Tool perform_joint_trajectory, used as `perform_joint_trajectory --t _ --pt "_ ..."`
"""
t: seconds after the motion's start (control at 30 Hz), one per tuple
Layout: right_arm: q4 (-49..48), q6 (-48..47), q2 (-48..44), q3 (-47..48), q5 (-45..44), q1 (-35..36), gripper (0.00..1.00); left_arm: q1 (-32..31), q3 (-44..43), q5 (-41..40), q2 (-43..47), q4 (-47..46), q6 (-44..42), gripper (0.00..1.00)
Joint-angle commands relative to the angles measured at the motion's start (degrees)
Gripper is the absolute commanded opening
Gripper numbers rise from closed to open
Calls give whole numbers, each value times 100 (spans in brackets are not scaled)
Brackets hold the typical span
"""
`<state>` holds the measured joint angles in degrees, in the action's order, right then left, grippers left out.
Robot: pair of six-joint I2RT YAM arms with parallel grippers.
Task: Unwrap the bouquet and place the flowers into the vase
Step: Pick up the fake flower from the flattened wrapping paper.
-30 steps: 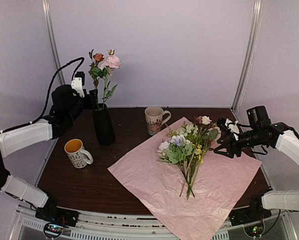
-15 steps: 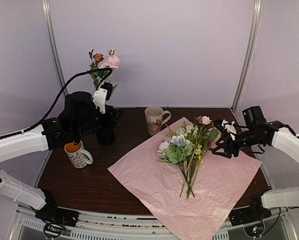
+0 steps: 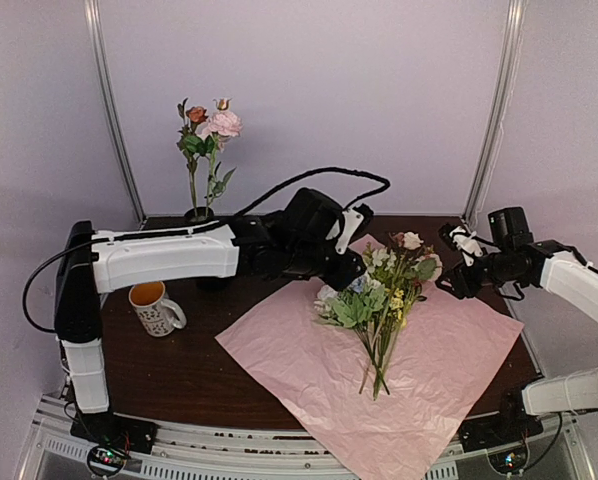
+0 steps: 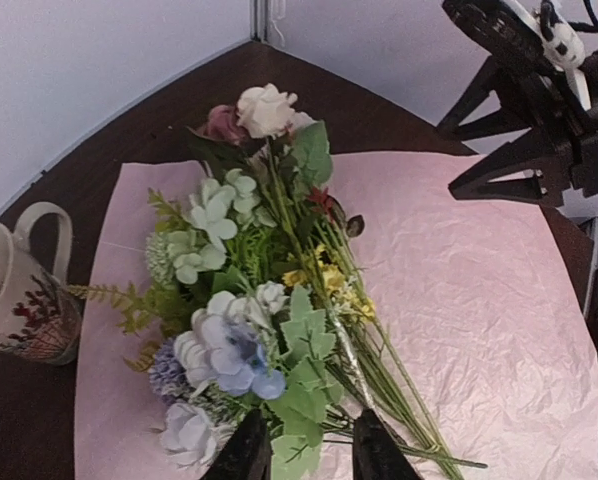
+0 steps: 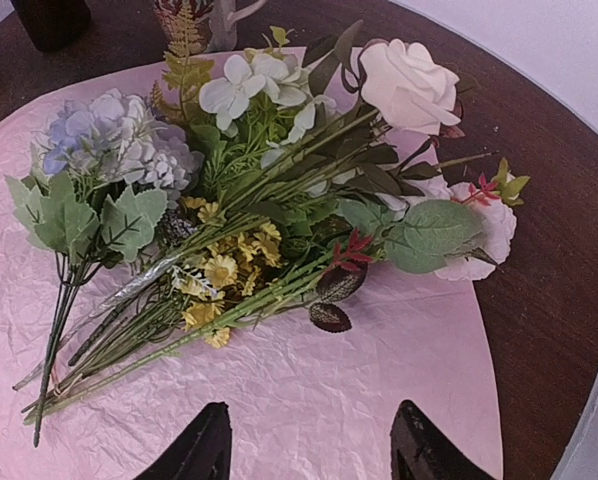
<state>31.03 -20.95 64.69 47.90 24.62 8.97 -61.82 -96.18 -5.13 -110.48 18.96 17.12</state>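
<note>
The flowers [image 3: 379, 290] lie loose on the spread lilac-pink paper sheet [image 3: 419, 380], heads towards the back. My left gripper [image 4: 309, 455] hangs low over their left side. Its fingers [image 4: 244, 452] stand apart, with green leaves and stems showing between them, and nothing is clamped. My right gripper [image 5: 309, 450] hovers open over bare paper just right of the flowers [image 5: 249, 200], holding nothing. The black vase [image 3: 197, 214] stands at the back left, mostly hidden behind my left arm. It holds a few pink and orange blooms [image 3: 211, 125].
An orange-lined mug [image 3: 155, 306] stands at the left. A cream patterned mug [image 4: 19, 290] sits by the paper's back corner, hidden by my left arm in the top view. The left arm [image 3: 179, 255] stretches across the table's left half.
My left arm has swung from the vase rightwards across the table to the flowers, its jaws narrowing. The right gripper has drawn back a little to the right.
</note>
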Motion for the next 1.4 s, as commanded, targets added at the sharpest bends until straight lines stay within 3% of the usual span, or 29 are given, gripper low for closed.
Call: perform_joint_trajectory --t 0.0,0.27,0.4,0.6,0.7,1.13,1.37 --pt "-171 161 76 104 -245 -71 55 -208 -1079 960 -924 582 185 28" --pt "-114 93 106 131 -168 -80 55 -392 -2247 1560 -2188 1215 264 13" --pt "-98 83 106 139 -151 -80 55 -393 -2494 1551 -2555 1431 438 14" --pt "-84 63 88 137 -135 -80 55 -392 -2622 1240 -2819 1690 647 27" --pt "-71 54 97 141 -111 -80 55 -392 -2619 1075 -2902 1769 730 29" --pt "-37 29 92 148 -27 -75 55 -300 -2920 1044 -3292 1851 1024 28" --pt "-35 24 79 141 -14 -80 55 -260 -2986 1140 -3278 1851 1091 17"
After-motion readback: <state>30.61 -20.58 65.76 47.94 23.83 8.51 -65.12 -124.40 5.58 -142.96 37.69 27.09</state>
